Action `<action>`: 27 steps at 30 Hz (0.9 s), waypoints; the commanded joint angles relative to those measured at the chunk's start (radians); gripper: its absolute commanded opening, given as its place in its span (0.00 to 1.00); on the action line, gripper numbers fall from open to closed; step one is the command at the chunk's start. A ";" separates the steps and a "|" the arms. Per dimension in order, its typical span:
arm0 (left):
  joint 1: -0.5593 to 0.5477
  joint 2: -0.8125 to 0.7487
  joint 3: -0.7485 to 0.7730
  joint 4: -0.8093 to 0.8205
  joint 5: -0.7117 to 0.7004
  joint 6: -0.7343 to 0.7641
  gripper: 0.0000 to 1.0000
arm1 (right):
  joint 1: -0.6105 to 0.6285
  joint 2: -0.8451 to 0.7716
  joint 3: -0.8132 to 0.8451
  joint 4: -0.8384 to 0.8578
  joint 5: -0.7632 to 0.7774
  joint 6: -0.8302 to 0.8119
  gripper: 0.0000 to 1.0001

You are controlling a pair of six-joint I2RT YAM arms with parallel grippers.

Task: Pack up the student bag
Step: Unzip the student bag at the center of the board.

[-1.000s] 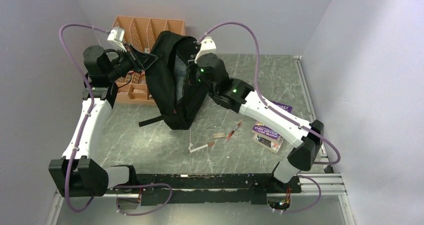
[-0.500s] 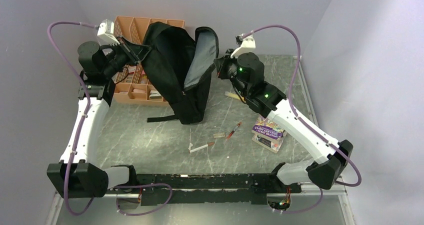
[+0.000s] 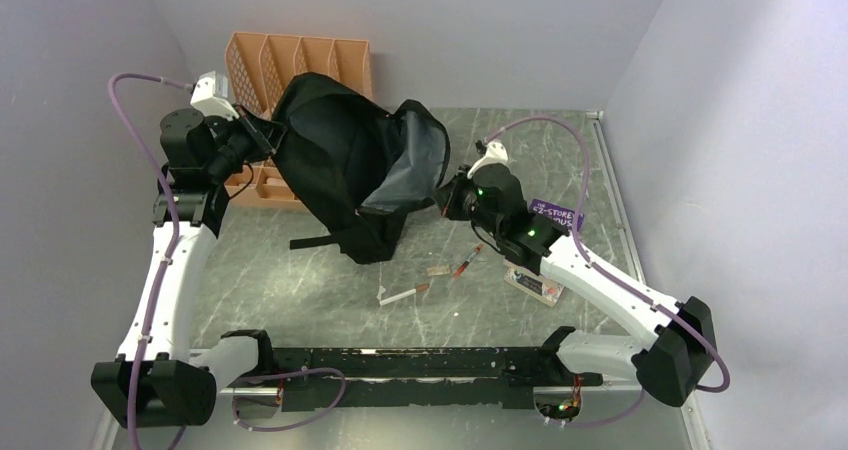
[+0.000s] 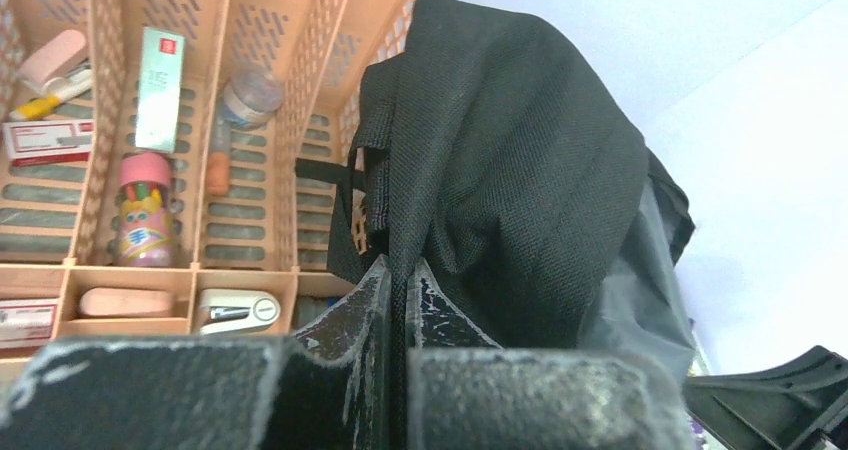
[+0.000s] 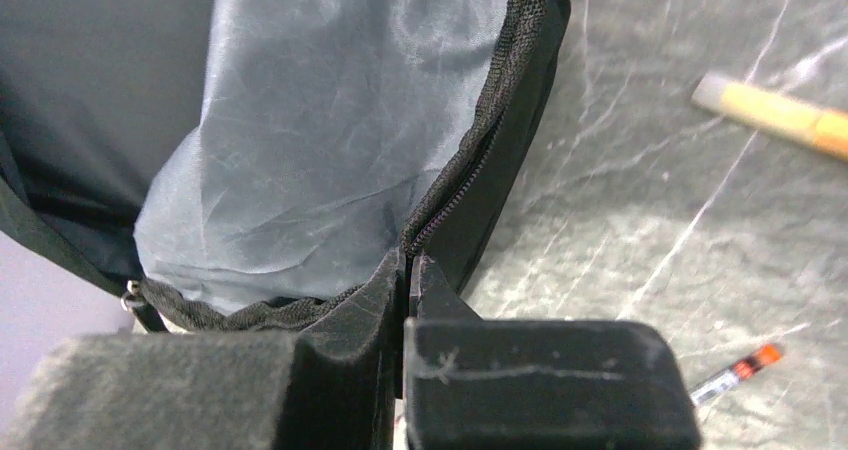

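1. Both pairs of jaws are pinched tight on cloth. The left gripper (image 4: 397, 270) clamps a fold of black fabric at the bag's upper edge, and the right gripper (image 5: 408, 265) nips the zipper rim (image 5: 470, 170) of the opened flap.
2. Between them the student bag (image 3: 340, 165) is stretched, with its base on the table (image 3: 300, 270) toward 11 o'clock from the middle. The left grip is at its 9 o'clock side and the right at its 3 o'clock. The flap (image 3: 405, 175) droops open, showing grey lining.
3. At 10 to 11 o'clock behind the bag stands the orange organizer (image 3: 300, 55), stocked with small stationery.
4. At 5 o'clock from the bag a red pen (image 3: 467, 261) and a white pen (image 3: 400, 295) lie loose, and a book (image 3: 535, 278) sits partly under the right arm.
5. The step in hand looks like spreading the mouth open. Next, one arm must hold the opening while the other lets go to fetch an item, and the mouth may sag once released.
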 commanded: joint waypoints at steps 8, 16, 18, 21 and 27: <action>-0.003 -0.039 -0.057 0.068 0.061 0.102 0.05 | -0.011 -0.060 -0.105 -0.027 -0.063 0.045 0.00; -0.149 -0.001 0.014 0.095 0.218 0.186 0.05 | -0.011 -0.059 0.165 -0.182 0.091 -0.162 0.31; -0.158 0.002 0.012 0.115 0.226 0.174 0.05 | -0.011 -0.056 0.233 -0.234 0.134 -0.203 0.40; -0.174 0.006 0.007 0.145 0.238 0.161 0.05 | -0.010 -0.045 0.330 -0.299 0.198 -0.260 0.53; -0.202 0.030 0.018 0.162 0.250 0.166 0.05 | -0.011 0.086 0.560 -0.451 0.246 -0.376 0.79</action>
